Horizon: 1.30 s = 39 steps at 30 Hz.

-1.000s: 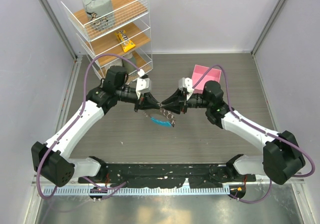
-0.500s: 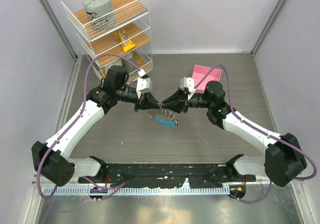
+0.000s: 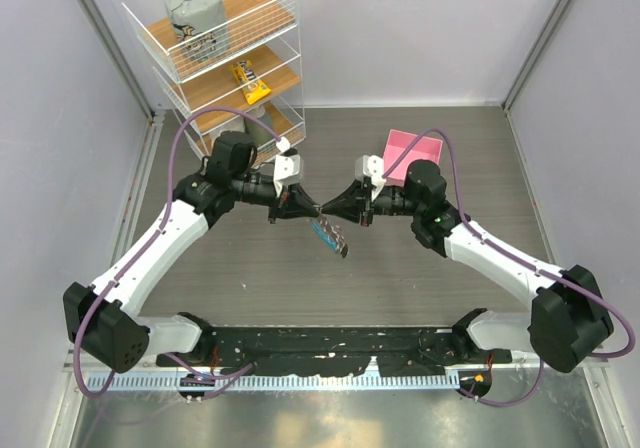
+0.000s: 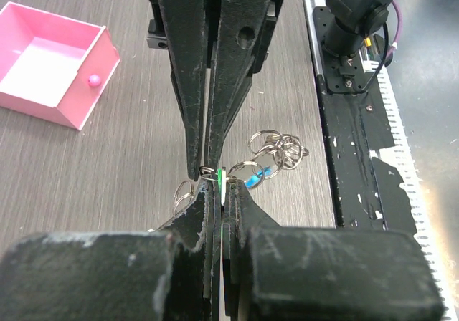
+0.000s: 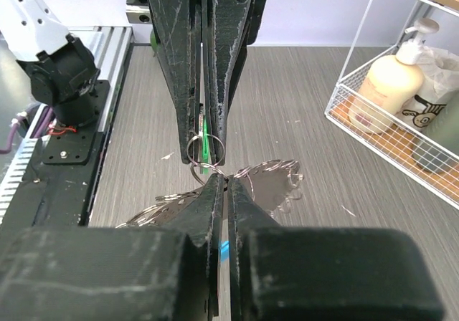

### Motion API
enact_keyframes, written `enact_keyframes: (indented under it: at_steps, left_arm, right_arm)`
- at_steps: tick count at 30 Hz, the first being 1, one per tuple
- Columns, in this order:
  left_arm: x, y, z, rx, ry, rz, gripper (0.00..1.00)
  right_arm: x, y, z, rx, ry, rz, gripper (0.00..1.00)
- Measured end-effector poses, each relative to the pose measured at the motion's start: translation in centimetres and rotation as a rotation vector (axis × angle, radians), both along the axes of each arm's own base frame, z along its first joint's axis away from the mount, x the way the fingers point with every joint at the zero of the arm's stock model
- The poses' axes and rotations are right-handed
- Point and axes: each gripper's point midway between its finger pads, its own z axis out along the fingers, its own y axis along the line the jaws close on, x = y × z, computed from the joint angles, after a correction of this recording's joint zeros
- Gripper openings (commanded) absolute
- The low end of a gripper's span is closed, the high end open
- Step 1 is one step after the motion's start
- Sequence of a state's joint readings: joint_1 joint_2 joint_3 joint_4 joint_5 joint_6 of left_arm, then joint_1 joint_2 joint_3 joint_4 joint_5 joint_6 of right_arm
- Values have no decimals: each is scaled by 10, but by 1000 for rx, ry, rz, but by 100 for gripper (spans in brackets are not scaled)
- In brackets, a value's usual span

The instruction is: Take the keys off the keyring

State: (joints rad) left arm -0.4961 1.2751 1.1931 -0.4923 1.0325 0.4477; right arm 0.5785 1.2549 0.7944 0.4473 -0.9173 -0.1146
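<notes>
Above the table's middle, my left gripper (image 3: pixel 316 208) and right gripper (image 3: pixel 327 208) meet tip to tip. The left gripper (image 4: pixel 221 192) is shut on the green-headed key (image 4: pixel 221 176), which shows edge-on as a thin green sliver between its fingers. In the right wrist view that key (image 5: pixel 206 143) sits in the opposite jaws with a silver ring around it. My right gripper (image 5: pixel 224 181) is shut on the keyring (image 3: pixel 331 236) at a ring just below the key. The remaining rings (image 4: pixel 278 147) and the blue strip (image 4: pixel 256 181) hang beneath the tips.
A pink open box (image 3: pixel 412 154) lies behind the right arm. A white wire shelf (image 3: pixel 225 58) stands at the back left, with a lotion bottle (image 5: pixel 387 84) in its bottom basket. The arms' black base rail (image 3: pixel 320 343) runs along the near edge.
My right gripper has closed against the left gripper's tips. The hanging bunch has pulled in from a wide spread to a narrower dangle. The left gripper stayed shut.
</notes>
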Motion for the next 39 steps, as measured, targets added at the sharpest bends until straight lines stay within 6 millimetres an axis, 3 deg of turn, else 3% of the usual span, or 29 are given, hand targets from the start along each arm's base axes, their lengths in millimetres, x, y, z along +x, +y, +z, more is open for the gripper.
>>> enact_keyframes:
  at_steps: [22,24,25,27,29,39]
  left_arm:
    - [5,1,3,41,135,87,0]
    - [5,1,1,47,160,92,0]
    - [5,1,-1,52,177,95,0]
    - [5,0,-3,58,206,99,0]
    - [6,-2,-2,58,223,96,0]
    - [7,-3,8,27,170,79,0]
  right_arm:
    - [-3,0,8,-105,-325,-225,5]
    - [-5,-2,5,-98,-374,-241,11]
    - [-6,-2,5,-96,-397,-248,19]
    - [-8,-4,3,-92,-439,-266,27]
    - [-10,-4,1,-93,-463,-271,31]
    - [-3,-10,4,-74,-406,-289,35]
